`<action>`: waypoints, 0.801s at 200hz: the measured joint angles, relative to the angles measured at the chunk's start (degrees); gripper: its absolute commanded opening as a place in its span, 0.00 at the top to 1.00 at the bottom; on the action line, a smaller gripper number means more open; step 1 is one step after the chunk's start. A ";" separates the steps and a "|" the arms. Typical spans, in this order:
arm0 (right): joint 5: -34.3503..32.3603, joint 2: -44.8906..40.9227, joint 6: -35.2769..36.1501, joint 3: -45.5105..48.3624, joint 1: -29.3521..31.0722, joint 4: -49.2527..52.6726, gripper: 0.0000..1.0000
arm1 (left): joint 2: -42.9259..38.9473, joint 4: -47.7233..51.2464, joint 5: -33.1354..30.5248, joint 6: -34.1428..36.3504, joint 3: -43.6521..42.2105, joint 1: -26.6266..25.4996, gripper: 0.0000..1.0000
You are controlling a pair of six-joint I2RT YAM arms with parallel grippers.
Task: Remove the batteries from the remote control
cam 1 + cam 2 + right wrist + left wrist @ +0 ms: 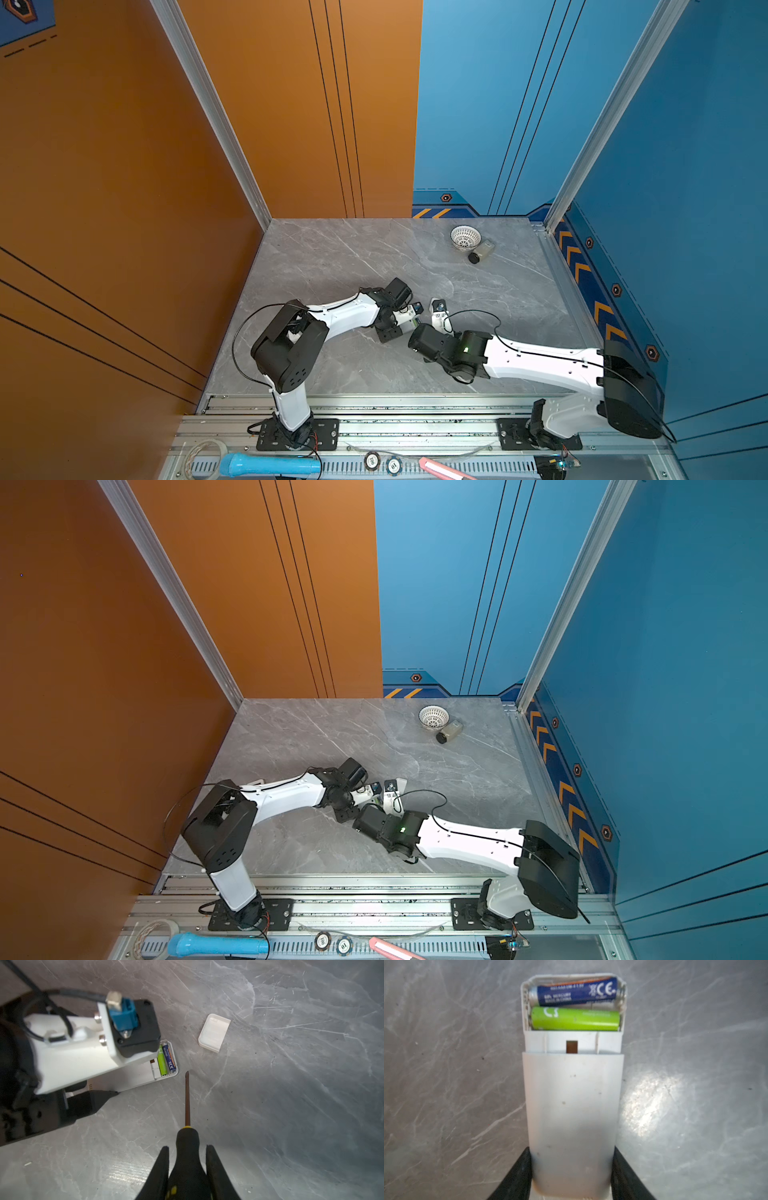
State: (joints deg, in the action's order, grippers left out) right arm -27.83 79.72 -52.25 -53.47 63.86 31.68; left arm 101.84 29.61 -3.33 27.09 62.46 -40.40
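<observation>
A white remote control (572, 1101) lies back-up on the grey table, and my left gripper (572, 1149) is shut on its sides near one end. The far end's compartment is open and holds two batteries side by side, a bluish one (576, 991) and a light green one (575, 1019). My right gripper (187, 1147) is shut on the black-and-yellow handle of a screwdriver (187, 1101). The screwdriver's tip hovers just beside the remote's open end (166, 1076), apart from it. A white cover (215, 1032) lies loose on the table past the remote. In both top views the two arms meet mid-table over the remote (411, 322).
A white perforated bowl (465, 237) and a small jar with a black lid (481, 252), lying on its side, sit at the back right of the table. Orange and blue walls enclose the table. A blue tube (266, 464) lies on the front rail.
</observation>
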 measured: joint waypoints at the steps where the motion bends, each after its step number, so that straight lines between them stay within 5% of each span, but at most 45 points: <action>1: 0.33 -0.33 0.07 0.04 -0.20 -0.09 1.00 | 0.00 0.00 0.00 0.00 -0.02 0.00 1.00; 79: 16.50 -4.52 4.50 0.61 -8.02 -3.28 1.00 | -1.03 -2.40 -2.91 1.33 -1.70 -1.09 1.00; 160: 17.31 -4.24 4.61 0.61 -8.15 -2.10 1.00 | -2.05 -4.50 -3.87 1.86 -3.32 -1.29 1.00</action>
State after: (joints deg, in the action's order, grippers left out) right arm -10.52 75.48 -47.64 -52.86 55.70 29.58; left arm 99.79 25.10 -7.20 28.95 59.13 -41.69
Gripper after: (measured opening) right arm 0.267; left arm 0.531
